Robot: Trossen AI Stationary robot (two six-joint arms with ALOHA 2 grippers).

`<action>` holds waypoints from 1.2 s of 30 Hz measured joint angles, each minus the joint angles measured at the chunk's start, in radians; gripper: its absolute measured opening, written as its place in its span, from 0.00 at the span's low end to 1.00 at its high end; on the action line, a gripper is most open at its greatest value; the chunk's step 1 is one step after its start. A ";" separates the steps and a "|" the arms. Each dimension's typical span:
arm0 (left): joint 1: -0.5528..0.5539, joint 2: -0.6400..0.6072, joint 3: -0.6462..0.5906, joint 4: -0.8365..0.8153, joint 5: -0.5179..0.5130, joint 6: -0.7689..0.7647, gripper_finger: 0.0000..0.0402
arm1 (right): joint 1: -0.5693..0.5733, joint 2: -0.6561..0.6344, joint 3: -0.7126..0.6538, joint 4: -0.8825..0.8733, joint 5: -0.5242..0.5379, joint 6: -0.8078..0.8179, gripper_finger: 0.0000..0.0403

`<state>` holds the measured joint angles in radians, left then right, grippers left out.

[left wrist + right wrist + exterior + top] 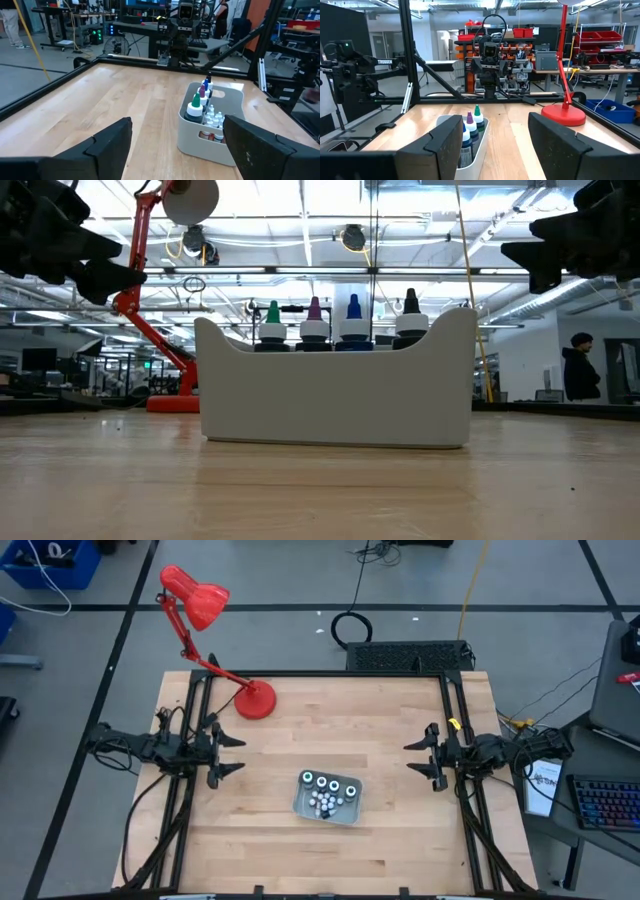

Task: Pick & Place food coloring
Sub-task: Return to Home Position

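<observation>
Tabletop (330, 730) carries one tray (335, 395) holding four large food coloring bottles (321, 781).

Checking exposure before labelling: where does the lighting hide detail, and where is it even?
High view: even overhead light, no harsh shadows around the gray bin, left gripper or right gripper. Low view: bright ceiling lights behind leave both grippers as dark silhouettes, though the food coloring bottles' coloured tips show. Wrist views: own fingers dark against the lit table.
</observation>
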<state>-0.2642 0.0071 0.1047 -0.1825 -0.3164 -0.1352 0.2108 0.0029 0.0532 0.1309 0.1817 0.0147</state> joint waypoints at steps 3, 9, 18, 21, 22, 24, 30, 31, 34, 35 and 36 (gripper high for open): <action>0.000 0.000 0.000 0.000 0.000 0.000 0.79 | 0.000 0.000 0.000 0.000 0.000 0.000 0.53; 0.000 0.000 0.000 0.000 0.000 0.000 0.77 | 0.000 0.000 0.000 0.000 0.000 0.000 0.53; 0.000 0.000 0.000 0.000 0.000 0.000 0.76 | 0.000 0.000 -0.001 0.000 0.000 0.000 0.53; 0.000 0.000 0.000 0.000 0.000 0.000 0.78 | 0.000 0.000 -0.001 0.000 0.000 0.000 0.53; 0.000 0.000 0.000 0.000 0.000 0.000 0.78 | 0.000 0.000 -0.001 0.000 0.000 0.000 0.53; 0.000 0.000 0.000 0.000 0.000 0.000 0.79 | 0.000 0.000 -0.001 0.000 0.000 0.000 0.53; 0.000 0.000 0.000 0.000 0.000 0.000 0.77 | 0.000 0.000 -0.001 0.000 0.000 0.000 0.53; 0.000 0.000 0.000 0.000 0.000 0.000 0.77 | 0.000 0.000 -0.001 0.000 0.000 0.000 0.53; 0.000 0.000 0.000 0.000 0.000 0.000 0.76 | 0.000 0.000 -0.001 0.000 0.000 0.000 0.53; 0.000 0.000 0.000 0.000 0.000 0.000 0.76 | 0.000 0.000 -0.001 0.000 0.000 0.000 0.53; 0.000 0.000 0.000 0.000 0.000 0.000 0.77 | 0.000 0.000 -0.001 0.000 0.000 0.000 0.53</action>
<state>-0.2642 0.0071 0.1047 -0.1822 -0.3164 -0.1352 0.2111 0.0029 0.0525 0.1307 0.1814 0.0147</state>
